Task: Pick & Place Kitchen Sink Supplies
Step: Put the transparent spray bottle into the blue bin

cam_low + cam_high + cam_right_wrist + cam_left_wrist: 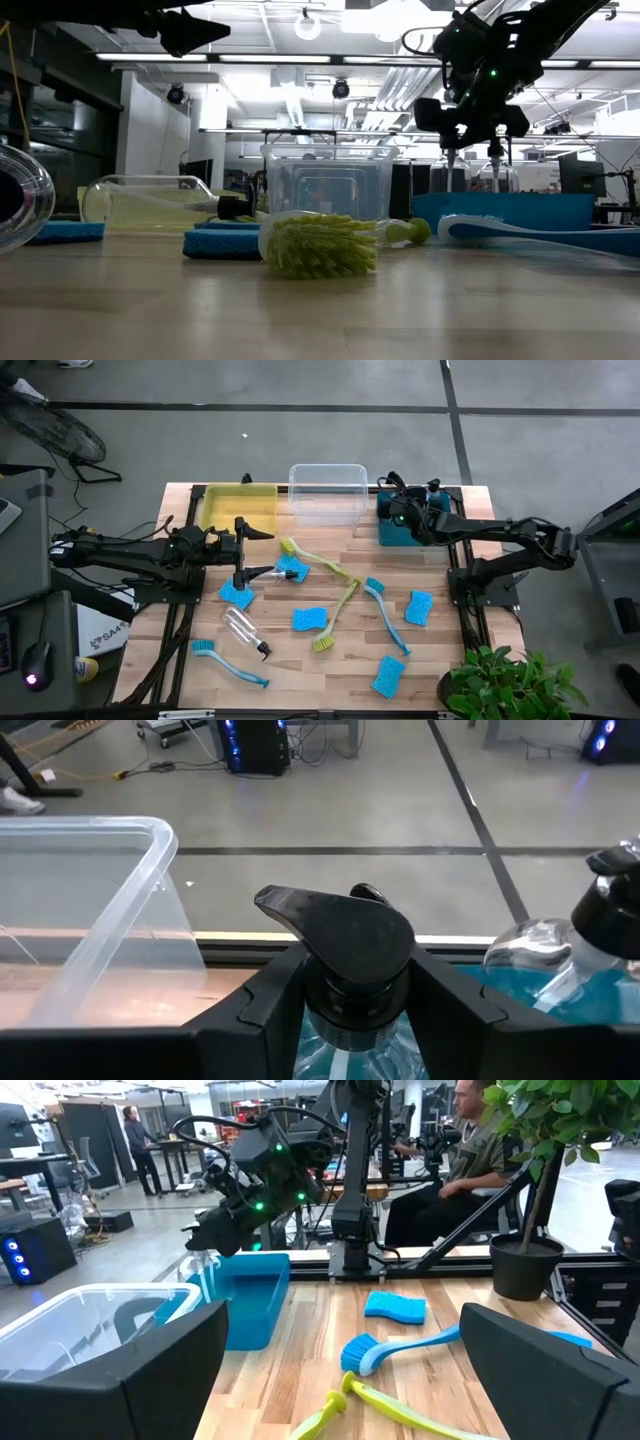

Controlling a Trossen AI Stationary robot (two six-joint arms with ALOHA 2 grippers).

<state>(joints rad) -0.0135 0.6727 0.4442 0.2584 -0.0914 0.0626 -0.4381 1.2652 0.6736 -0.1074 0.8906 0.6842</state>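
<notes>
A: We're pinching a spray bottle [352, 970] by its neck in the right gripper [405, 518], hanging over the teal bin [392, 532] at the table's one o'clock.

B: Let's be lowering it beside the bottle already there [590, 945] before releasing. The left gripper [243, 550], spread and empty, is waiting at nine o'clock.

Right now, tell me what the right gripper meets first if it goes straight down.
The right gripper, jaws shut on a spray bottle, hangs over the teal bin. The bin's inside comes first, probably beside another bottle already there; depth is unclear.
</notes>
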